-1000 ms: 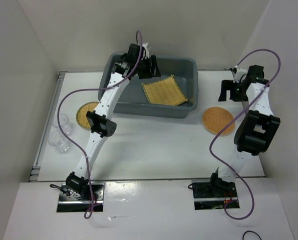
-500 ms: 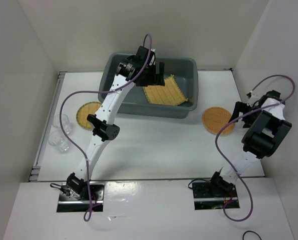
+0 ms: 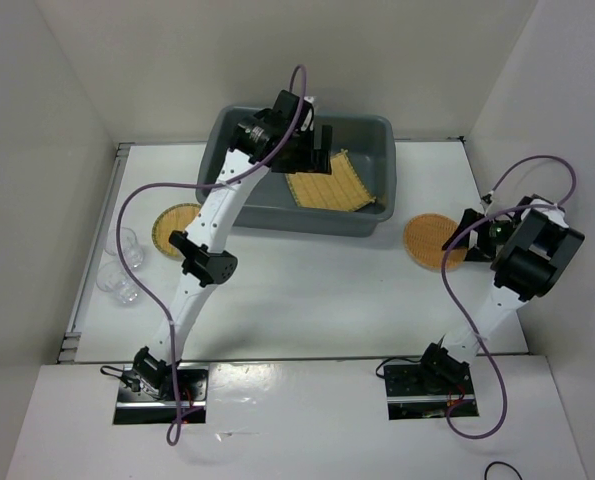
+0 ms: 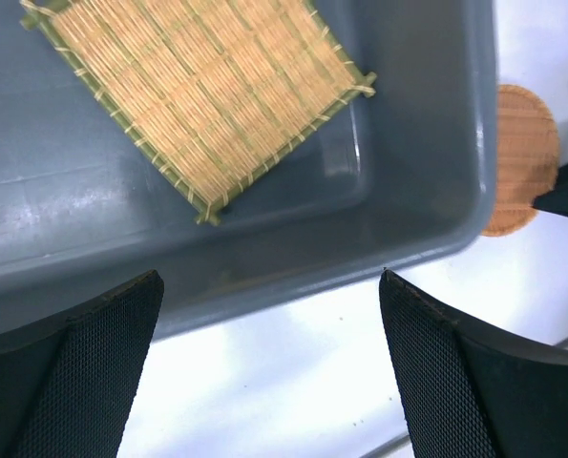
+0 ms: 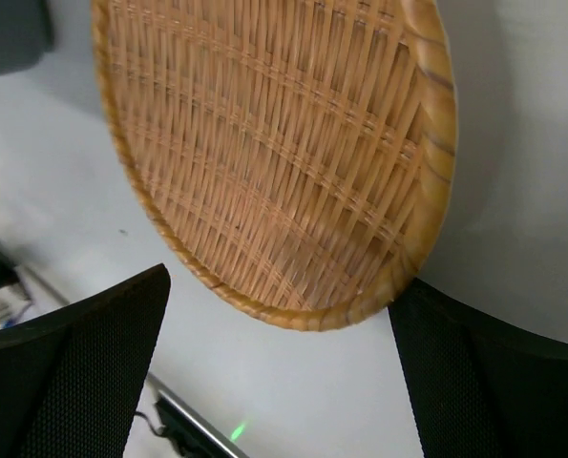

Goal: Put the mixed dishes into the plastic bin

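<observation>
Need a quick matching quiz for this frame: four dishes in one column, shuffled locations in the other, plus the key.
Things:
1. square mat
2. orange round mat
3. yellow round mat
4. clear cups

Places:
A. on the table, right of the bin
B. nearest the left wall
C. inside the bin
D. on the table, between the cups and the bin

Pairs: 1-C, 2-A, 3-D, 4-B

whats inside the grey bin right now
Only the square bamboo mat shows, toward the right end of the bin. The left arm covers part of the left end.
</observation>
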Controlling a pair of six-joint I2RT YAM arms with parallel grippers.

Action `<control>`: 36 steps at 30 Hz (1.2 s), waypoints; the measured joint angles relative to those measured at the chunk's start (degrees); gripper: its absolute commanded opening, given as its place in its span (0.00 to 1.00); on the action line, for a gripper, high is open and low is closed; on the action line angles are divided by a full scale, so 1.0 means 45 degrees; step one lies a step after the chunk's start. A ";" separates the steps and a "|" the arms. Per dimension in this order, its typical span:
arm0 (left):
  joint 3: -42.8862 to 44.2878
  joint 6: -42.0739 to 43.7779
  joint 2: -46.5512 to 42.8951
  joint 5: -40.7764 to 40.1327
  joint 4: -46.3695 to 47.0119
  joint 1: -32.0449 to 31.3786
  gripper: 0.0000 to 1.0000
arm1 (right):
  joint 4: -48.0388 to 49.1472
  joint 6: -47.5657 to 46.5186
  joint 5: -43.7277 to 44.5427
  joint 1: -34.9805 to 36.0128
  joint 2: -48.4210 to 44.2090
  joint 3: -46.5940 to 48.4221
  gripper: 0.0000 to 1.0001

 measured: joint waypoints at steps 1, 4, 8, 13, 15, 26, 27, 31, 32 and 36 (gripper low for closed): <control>-0.0141 0.0005 -0.0219 -0.0034 -0.0005 0.0000 1.00 | -0.0199 -0.0039 -0.0340 0.0000 0.0165 0.0102 0.96; -0.0738 0.0034 -0.1020 -0.0136 -0.0005 -0.0005 1.00 | -0.0729 -0.0199 -0.1467 -0.0010 0.0767 0.0374 0.80; -0.0869 0.0039 -0.1399 -0.0189 0.0000 -0.0010 1.00 | -0.1418 -0.0495 -0.2861 0.0019 0.1870 0.0500 0.52; -0.0840 0.0019 -0.1399 -0.0083 -0.0039 -0.0034 1.00 | -0.2064 -0.0563 -0.3793 0.0092 0.3050 0.0384 0.12; -0.0719 0.0019 -0.1394 -0.0058 -0.0058 -0.0058 1.00 | -0.2074 -0.0583 -0.3842 0.0087 0.3157 0.0335 0.04; -0.0345 0.0015 -0.1375 -0.0019 -0.0092 -0.0272 1.00 | -0.2186 -0.0413 -0.3313 0.0102 0.2511 0.0321 0.00; -0.0209 0.0015 -0.1370 -0.0019 -0.0092 -0.0272 1.00 | -0.2205 -0.0413 -0.3152 0.0102 0.2312 0.0359 0.00; 0.0199 0.0019 -0.1379 -0.0044 -0.0078 -0.0272 1.00 | -0.2633 -0.0418 -0.2579 0.0102 0.1389 0.1127 0.00; 0.0233 0.0029 -0.1379 -0.0083 -0.0078 -0.0272 1.00 | -0.3002 -0.0389 -0.2521 0.0107 0.1171 0.1846 0.00; 0.0233 0.0063 -0.1379 -0.0233 -0.0087 -0.0272 1.00 | -0.3813 0.0228 -0.2550 0.0214 0.0879 0.4663 0.00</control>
